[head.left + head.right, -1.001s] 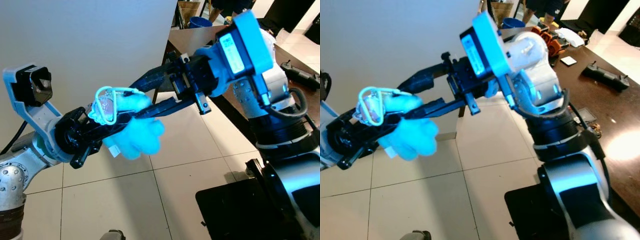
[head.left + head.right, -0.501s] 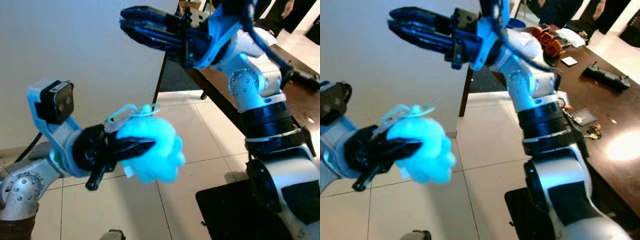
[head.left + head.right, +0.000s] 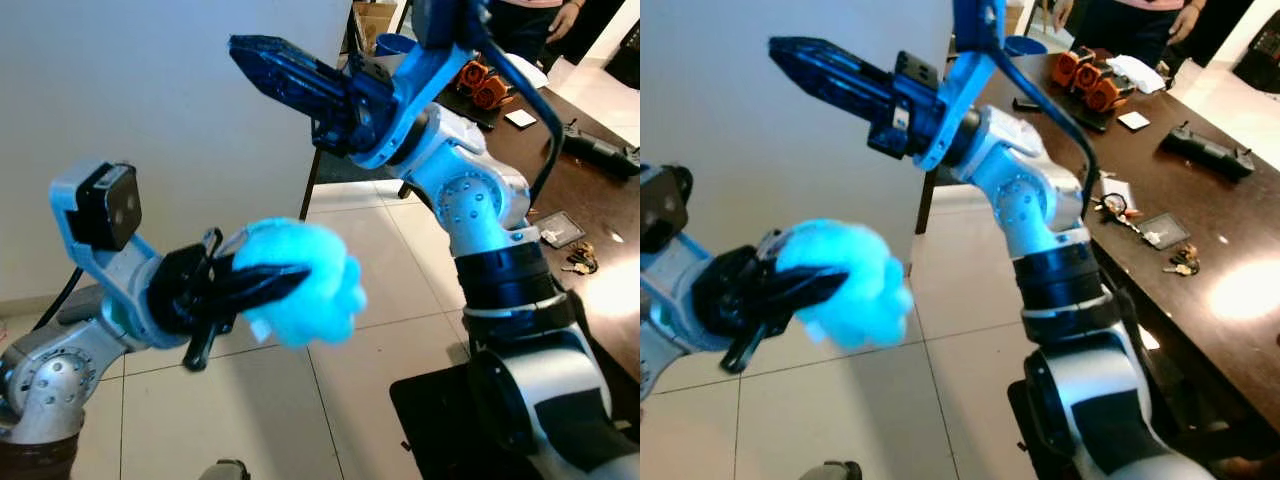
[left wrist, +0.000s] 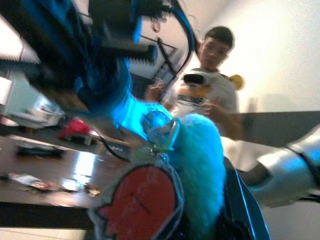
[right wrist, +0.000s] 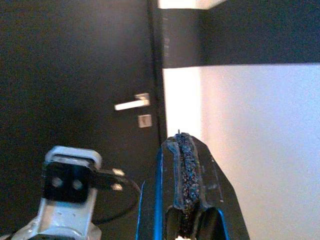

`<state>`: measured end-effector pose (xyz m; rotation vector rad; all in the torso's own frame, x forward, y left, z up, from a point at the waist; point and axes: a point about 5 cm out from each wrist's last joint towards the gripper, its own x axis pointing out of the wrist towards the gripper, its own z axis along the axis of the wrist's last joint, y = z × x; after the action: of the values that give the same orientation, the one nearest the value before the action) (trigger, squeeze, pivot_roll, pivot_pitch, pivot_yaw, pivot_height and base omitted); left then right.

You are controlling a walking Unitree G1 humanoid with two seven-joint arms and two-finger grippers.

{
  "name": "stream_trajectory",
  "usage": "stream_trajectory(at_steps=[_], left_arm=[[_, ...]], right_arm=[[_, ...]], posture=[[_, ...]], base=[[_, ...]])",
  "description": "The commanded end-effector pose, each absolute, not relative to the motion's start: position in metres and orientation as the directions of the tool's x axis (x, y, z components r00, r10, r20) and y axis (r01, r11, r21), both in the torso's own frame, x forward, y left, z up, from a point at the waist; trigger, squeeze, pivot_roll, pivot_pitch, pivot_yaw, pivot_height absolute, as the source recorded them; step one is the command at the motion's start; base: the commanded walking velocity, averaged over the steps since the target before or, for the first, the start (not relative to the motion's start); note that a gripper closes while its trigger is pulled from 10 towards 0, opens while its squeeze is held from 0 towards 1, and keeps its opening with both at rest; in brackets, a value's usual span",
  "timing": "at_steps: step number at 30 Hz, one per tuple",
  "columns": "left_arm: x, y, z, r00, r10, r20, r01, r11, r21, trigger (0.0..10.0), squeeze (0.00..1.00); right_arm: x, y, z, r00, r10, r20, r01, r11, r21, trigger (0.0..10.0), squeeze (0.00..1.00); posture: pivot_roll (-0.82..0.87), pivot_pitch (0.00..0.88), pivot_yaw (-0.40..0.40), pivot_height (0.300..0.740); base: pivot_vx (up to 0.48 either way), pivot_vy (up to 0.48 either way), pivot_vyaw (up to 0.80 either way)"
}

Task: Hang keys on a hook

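Two grippers up in front of me. Left gripper is clamped on the keys: black fingers pinch into the blue pom-pom, which bulges out around and past the fingertips. In the left wrist view I see the rest of the bunch right at the fingers: a red tag with a pale rim just beside the fluff, and a pale ring above it, touching both (metal keys themselves I can't make out).

Right gripper is raised above and beyond the left one, well apart from the pom-pom, fingers pressed together with nothing between them. Right wrist view confirms: the two pads meet, pointing at a dark door with a lever handle, white wall next to it.

To the right of the right arm, a dark table with orange items, a black controller and small clutter. A person stands past the pom-pom in the left wrist view. Tiled floor below both arms.
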<state>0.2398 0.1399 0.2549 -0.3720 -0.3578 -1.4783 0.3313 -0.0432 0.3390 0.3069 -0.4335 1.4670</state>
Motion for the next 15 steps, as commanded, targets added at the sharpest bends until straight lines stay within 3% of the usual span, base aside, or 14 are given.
stream_trajectory(at_steps=[1,6,9,15], left_arm=[[0.245,0.148,0.261,0.12,-0.877,0.465,0.988,0.149,0.027,10.0,0.0],[0.25,0.157,0.271,0.177,-0.871,0.458,0.959,0.257,0.118,10.0,0.0],[0.251,0.165,0.278,0.195,-0.889,0.414,0.932,0.299,0.203,10.0,0.0],[0.249,0.172,0.281,0.165,-0.903,0.397,0.936,0.27,0.227,10.0,0.0]], right_arm=[[0.344,-0.065,0.321,0.154,0.855,0.495,-0.988,0.135,0.074,10.0,1.0],[0.353,-0.094,0.298,0.277,0.816,0.507,-0.95,0.153,0.272,10.0,1.0],[0.331,-0.114,0.263,0.234,0.79,0.566,-0.927,0.006,0.375,10.0,1.0],[0.311,-0.117,0.245,0.202,0.733,0.649,-0.887,-0.145,0.439,10.0,1.0]], posture=[[0.22,0.026,-0.095,0.74],[0.22,0.031,-0.106,0.74],[0.21,0.045,-0.111,0.74],[0.2,0.05,-0.101,0.74]], base=[[0.0,0.0,0.0],[0.0,0.0,0.0],[0.0,0.0,0.0],[0.0,0.0,0.0]])
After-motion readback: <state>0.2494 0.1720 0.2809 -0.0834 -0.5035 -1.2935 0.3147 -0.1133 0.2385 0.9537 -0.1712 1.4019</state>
